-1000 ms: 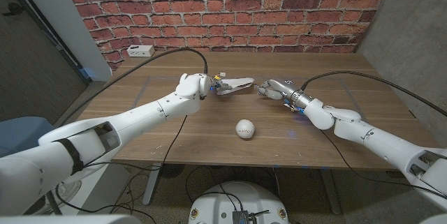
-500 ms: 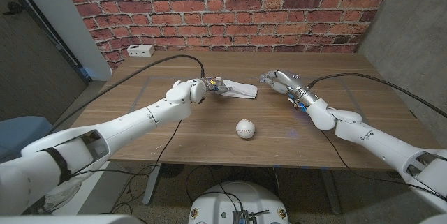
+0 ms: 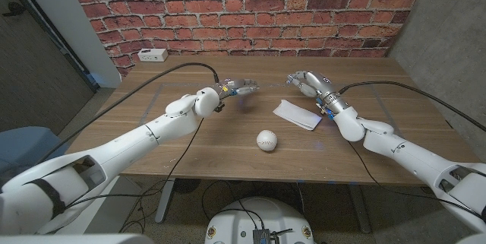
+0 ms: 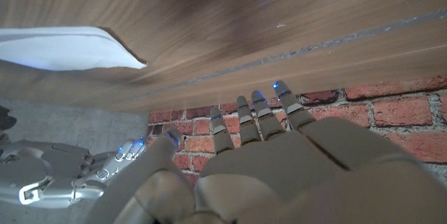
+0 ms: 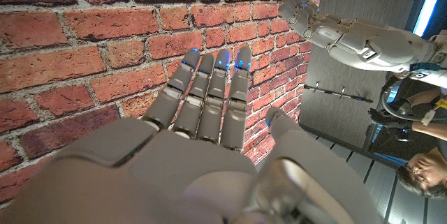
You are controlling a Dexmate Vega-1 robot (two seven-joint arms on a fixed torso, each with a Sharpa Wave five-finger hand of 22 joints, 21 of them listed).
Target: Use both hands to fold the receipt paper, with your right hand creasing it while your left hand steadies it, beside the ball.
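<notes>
Receipt paper point(image 3: 297, 114) lies folded flat on the bench point(image 3: 182, 149), just beside the right hand point(image 3: 307, 84) and a little up and right of the ball point(image 3: 266, 140); neither hand touches it. Left hand point(image 3: 238, 89) hovers well apart to its left, and both hands hold nothing, the left's fingers extended and spread, the right's half curled. Paper looks thin, light and limp, likely to skid on the smooth wood, so best pinned flat from above near one end while the crease gets pressed along the fold.

Receipts: one receipt paper point(image 3: 297, 114), right of centre
Balls: one ball point(image 3: 266, 140) (white), lower middle
Boxes: one small white box point(image 3: 153, 55), upper left
My hands: two
</notes>
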